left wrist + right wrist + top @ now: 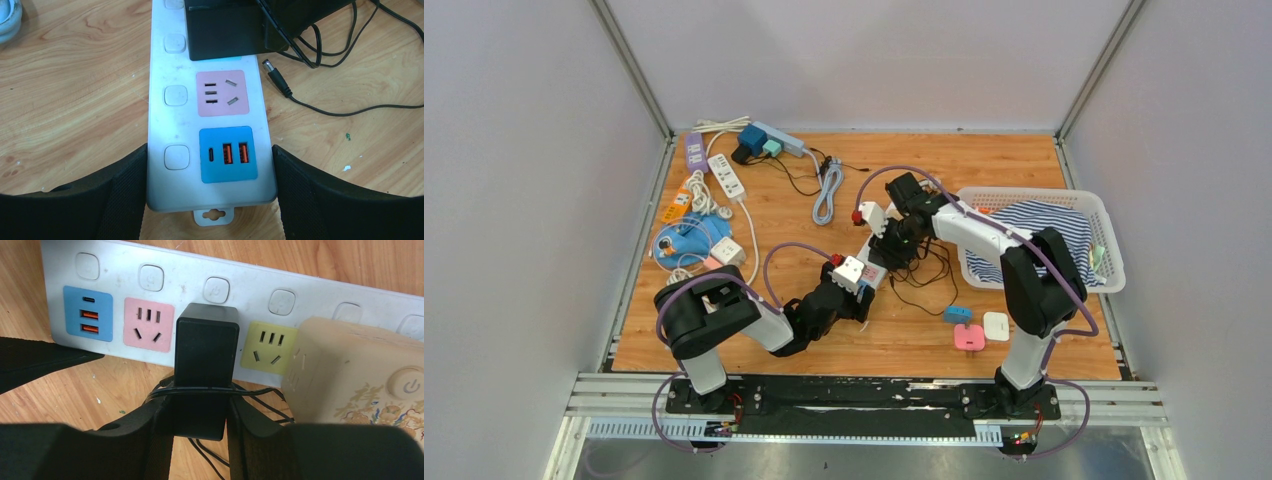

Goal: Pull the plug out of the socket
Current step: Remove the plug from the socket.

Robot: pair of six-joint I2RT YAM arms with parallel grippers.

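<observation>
Task thing: the black plug (205,347) sat in the white power strip (157,125) at mid-table, between the pink outlet (148,325) and the yellow outlet (267,345).
Right gripper (199,412): I had it clenched on the black plug's two sides.
Left gripper (210,165): it straddled the strip's end by the blue USB block (228,154), fingers against both long edges, grasping the strip as far as I could tell.
Done: both holds looked set.
Left to do: the plug was not out; the pull off the socket remained.
Counts: one strip; one black plug; one cream cube adapter (360,370) on the strip; one pink and one yellow outlet free; six push switches (216,289); three ports in the USB block.
</observation>
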